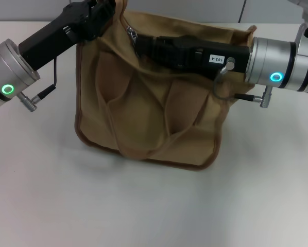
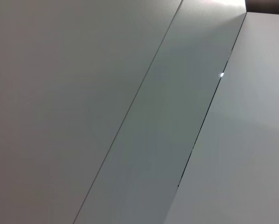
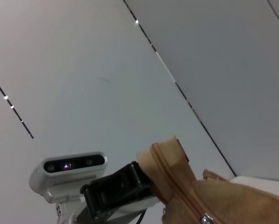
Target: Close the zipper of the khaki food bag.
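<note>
The khaki food bag point(image 1: 143, 113) stands on the white table, its side pockets facing me. My left gripper point(image 1: 108, 11) reaches in from the upper left and is shut on the bag's raised left end. It also shows in the right wrist view point(image 3: 118, 189), beside the bag's end tab point(image 3: 165, 156). My right gripper point(image 1: 138, 45) lies along the bag's top from the right. Its tip is closing at the small silver zipper pull point(image 1: 132, 35), near the bag's left end. The zipper point(image 3: 179, 191) and the pull point(image 3: 205, 218) show in the right wrist view.
The white table point(image 1: 143, 206) spreads around the bag. Grey wall panels point(image 2: 139, 112) fill the left wrist view. The left arm's wrist camera point(image 3: 69, 170) shows in the right wrist view.
</note>
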Robot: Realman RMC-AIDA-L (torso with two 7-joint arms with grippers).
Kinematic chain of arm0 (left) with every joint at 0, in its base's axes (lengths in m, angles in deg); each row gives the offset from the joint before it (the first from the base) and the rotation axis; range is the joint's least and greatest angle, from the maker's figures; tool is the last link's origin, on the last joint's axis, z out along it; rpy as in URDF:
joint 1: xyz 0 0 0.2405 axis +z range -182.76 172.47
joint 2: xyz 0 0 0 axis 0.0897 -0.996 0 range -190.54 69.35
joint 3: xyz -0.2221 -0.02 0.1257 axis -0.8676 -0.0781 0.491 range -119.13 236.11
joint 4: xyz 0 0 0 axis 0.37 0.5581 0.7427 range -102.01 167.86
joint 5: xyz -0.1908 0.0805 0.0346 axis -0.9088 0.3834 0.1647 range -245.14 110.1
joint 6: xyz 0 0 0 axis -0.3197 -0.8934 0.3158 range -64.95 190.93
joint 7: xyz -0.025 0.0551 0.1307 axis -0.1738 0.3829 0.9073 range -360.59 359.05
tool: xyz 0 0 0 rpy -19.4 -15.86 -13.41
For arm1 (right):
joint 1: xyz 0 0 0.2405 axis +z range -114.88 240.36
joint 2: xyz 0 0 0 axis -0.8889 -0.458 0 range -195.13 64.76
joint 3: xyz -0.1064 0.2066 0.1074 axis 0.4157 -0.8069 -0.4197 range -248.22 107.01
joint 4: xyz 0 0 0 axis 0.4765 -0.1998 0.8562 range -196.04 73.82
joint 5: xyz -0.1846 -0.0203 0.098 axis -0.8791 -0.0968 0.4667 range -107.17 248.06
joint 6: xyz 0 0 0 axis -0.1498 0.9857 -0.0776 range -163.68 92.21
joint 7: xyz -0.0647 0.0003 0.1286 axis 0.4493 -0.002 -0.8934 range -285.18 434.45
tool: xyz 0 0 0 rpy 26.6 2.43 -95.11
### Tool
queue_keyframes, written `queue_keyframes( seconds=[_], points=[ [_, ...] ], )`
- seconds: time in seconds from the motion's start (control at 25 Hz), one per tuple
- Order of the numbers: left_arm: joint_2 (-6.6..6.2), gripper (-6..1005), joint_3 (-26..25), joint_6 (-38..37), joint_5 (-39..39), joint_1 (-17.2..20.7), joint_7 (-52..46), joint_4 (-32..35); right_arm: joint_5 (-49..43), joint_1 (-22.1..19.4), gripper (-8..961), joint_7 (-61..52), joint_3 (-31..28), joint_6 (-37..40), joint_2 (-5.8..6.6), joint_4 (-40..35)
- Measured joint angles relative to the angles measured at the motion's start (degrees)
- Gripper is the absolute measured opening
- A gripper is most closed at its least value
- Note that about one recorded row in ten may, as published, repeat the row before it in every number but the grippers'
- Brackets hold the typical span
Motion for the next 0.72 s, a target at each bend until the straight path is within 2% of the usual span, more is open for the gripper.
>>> queue_keyframes(
  seconds=[0.28,0.48,0.72],
  points=[
    [0.00,53,-0.1,0.0,0.0,0.1,0.0,-0.1,1.0,-0.1,85,1.1,0.4,0.2,0.00,0.1],
    [0.00,54,-0.1,0.0,0.0,0.3,0.0,-0.1,1.0,0.1,-1,1.1,0.4,1.1,0.00,0.3],
    [0.00,55,-0.1,-0.2,0.0,0.5,-0.1,-0.1,0.6,0.8,10,0.2,1.3,1.1,0.01,0.4]
  ],
)
